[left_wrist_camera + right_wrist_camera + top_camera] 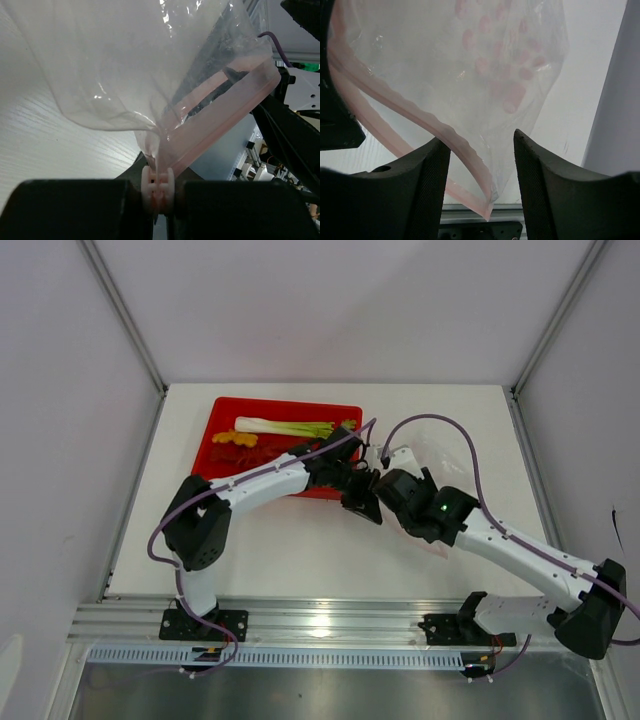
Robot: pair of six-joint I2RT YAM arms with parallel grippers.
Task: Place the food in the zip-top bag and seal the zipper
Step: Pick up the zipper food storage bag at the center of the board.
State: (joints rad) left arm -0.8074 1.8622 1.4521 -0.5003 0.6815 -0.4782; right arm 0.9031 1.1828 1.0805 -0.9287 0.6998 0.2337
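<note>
White table (pixel 300 550); only left wrist shows left hand (pixel 159 191) pinching zipper (pixel 216 114).

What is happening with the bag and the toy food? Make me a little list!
zip-top bag: held up between the two arms, mouth open, no food seen inside
zipper: unsealed, its two pink strips apart
left gripper: shut, pinching the zipper at one end
right gripper: open, zipper edge hanging between its fingers
food: leek and other pieces lying in the red tray, none bagged yet
</note>
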